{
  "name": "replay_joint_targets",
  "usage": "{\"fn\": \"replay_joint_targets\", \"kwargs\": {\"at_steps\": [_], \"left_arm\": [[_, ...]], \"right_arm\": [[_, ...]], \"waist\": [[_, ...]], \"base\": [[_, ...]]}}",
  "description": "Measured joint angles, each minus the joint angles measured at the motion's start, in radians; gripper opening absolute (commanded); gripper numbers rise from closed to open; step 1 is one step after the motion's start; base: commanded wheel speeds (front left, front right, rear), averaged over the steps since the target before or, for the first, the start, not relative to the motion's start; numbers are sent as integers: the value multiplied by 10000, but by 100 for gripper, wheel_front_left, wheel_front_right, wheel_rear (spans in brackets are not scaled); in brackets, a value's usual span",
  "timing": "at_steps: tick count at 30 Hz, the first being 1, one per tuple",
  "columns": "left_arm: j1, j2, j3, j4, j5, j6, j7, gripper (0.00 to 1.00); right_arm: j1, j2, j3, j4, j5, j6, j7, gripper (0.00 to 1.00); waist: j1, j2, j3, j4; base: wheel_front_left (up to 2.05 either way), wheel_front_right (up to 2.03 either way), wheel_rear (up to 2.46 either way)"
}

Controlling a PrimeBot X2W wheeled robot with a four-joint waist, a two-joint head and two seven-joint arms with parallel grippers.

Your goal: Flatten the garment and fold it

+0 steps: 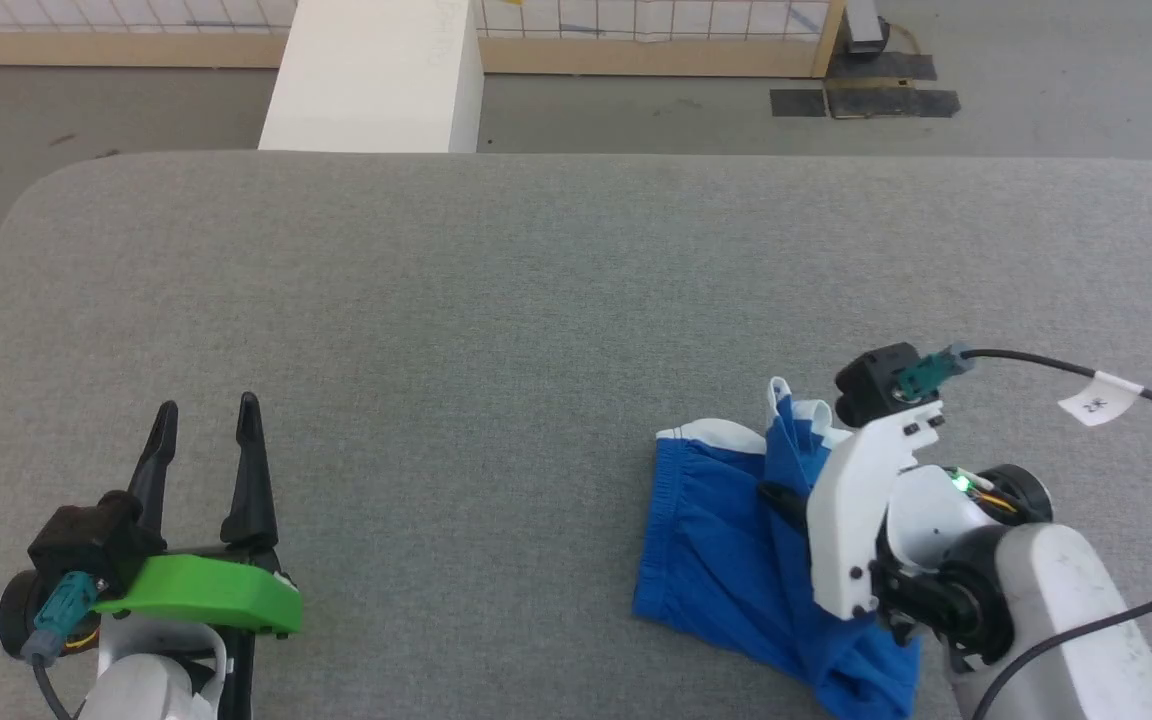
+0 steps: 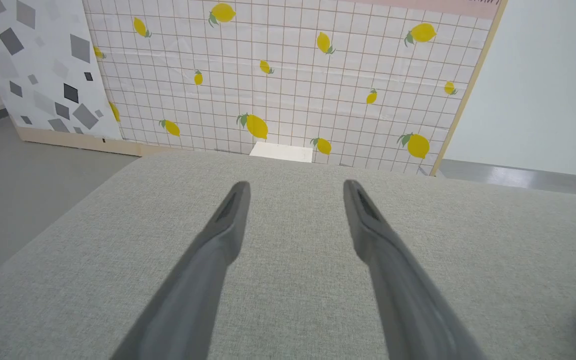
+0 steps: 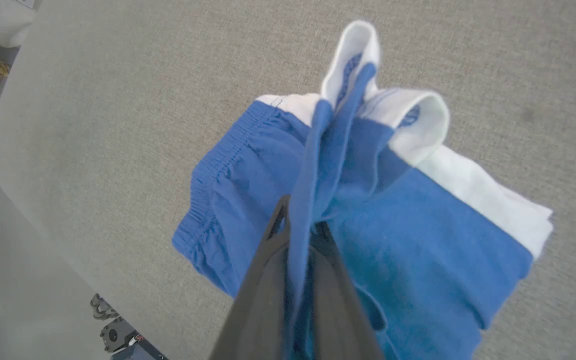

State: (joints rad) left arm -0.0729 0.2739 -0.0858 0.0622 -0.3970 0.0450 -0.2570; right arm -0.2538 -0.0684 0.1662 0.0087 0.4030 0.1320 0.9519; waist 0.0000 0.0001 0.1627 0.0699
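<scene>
Garment (image 1: 716, 540) sits on the near right part of the grey fabric-covered desk (image 1: 496, 300). It is a rumpled heap of bright blue shorts, with the gathered waistband along its left edge in the head view and white trim bunched at the far side. The right gripper (image 3: 300, 220) has its fingers (image 3: 263, 280) clamped on a raised ridge of blue cloth near the middle of the heap. That ridge stands up off the desk while the rest lies slack around it.

Treat the cloth as light, thin and limp. It will drape and slide rather than hold any shape, and a one-point pinch like this will likely drag the whole heap along. For flattening, you would do better to take hold at the waistband corners or the white-striped side seams, where the doubled fabric gives a firmer bite.

Your left gripper (image 1: 208, 402) is well apart from the shorts, over bare desk at the near left, with its fingers (image 2: 228, 225) spread and empty.

No label on the shorts can be made out. A small white tag (image 1: 1096, 400) on the right arm's cable carries a short mark, perhaps "2K", too small to be sure of. The white block (image 1: 376, 75) past the far edge shows faint, unreadable writing.
</scene>
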Motion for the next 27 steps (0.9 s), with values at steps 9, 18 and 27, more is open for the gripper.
{"fn": "replay_joint_targets", "kwargs": {"at_steps": [9,18,27], "left_arm": [[7,-21,-58,190,-90,2,0,100],[9,-58,-75,293,-107,4,0,100],[9,19,-113,290,-102,12,0,100]], "right_arm": [[-853,138,1398,2993,167,0,-2433,72],[-1718,173,2834,2709,658,0,-3074,100],[-1657,198,1710,1152,-1187,0,-3480,100]], "waist": [[0,0,129,82],[0,0,-32,-143],[0,-1,-217,-473]], "base": [[0,0,0],[0,0,0],[0,0,0]]}}
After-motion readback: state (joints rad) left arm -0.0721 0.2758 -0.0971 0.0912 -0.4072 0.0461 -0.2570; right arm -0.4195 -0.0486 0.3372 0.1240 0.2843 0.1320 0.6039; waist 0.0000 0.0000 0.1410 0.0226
